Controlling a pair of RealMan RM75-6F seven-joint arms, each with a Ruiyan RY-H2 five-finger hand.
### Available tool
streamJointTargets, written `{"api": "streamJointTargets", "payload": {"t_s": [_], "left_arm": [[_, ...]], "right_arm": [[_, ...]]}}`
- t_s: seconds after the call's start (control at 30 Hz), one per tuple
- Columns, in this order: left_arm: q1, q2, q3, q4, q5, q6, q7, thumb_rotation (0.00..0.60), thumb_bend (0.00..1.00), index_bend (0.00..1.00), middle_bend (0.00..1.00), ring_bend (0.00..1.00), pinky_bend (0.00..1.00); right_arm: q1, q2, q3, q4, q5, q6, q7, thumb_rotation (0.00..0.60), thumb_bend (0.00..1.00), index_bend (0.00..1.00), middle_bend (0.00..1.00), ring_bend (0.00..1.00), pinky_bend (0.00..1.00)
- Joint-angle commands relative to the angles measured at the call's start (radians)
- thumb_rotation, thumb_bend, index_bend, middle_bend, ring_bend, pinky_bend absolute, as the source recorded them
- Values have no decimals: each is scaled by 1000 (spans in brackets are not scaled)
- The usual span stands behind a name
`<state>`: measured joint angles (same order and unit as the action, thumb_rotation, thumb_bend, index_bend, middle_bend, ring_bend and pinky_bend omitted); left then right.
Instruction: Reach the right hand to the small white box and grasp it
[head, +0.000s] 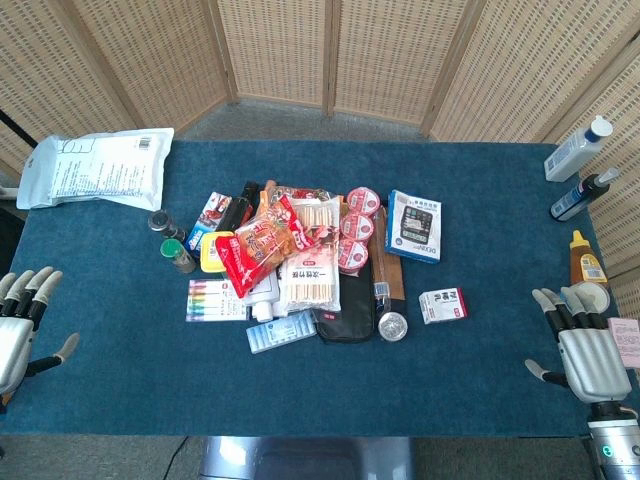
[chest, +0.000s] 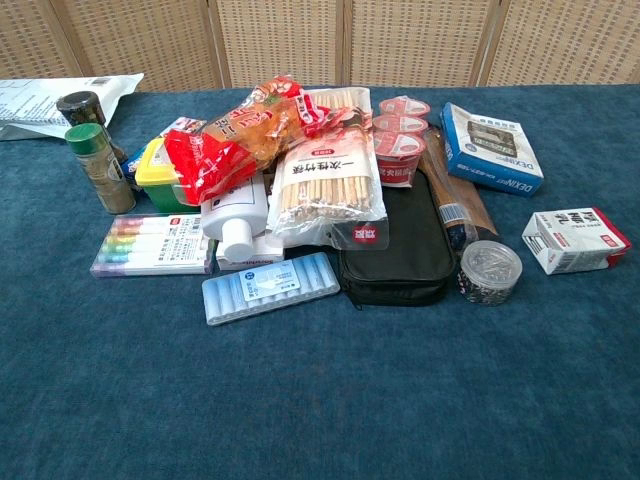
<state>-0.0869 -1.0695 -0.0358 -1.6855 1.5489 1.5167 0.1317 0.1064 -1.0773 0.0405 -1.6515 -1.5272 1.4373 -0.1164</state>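
Note:
The small white box (head: 442, 305) with red trim lies on the blue cloth right of the pile; the chest view shows the same small white box (chest: 574, 240) at the right edge. My right hand (head: 582, 345) hovers over the table's front right corner, fingers spread and empty, well to the right of the box. My left hand (head: 22, 325) hovers at the front left edge, also empty with fingers apart. Neither hand appears in the chest view.
A pile fills the table centre: a red snack bag (head: 256, 250), chopstick pack (head: 308, 280), black pouch (head: 352, 320), round tin (head: 392, 326), blue box (head: 414, 226). Bottles (head: 580, 195) stand at the right edge. A white mailer (head: 95, 168) lies far left.

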Motion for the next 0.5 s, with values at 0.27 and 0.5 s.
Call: {"api": "streamJointTargets", "payload": {"t_s": [0.27, 0.5], "left_arm": [[8, 3, 5, 7, 17, 20, -13, 461, 353, 35, 45, 103, 0], [-1, 12, 2, 1, 27, 16, -13, 459, 353, 35, 44, 104, 0]], "right_arm": [[6, -4, -10, 11, -26, -5, 26, 576, 114, 0, 138, 0, 0], [72, -6, -10, 7, -48, -100, 21, 577, 116, 0, 128, 0, 0]]}}
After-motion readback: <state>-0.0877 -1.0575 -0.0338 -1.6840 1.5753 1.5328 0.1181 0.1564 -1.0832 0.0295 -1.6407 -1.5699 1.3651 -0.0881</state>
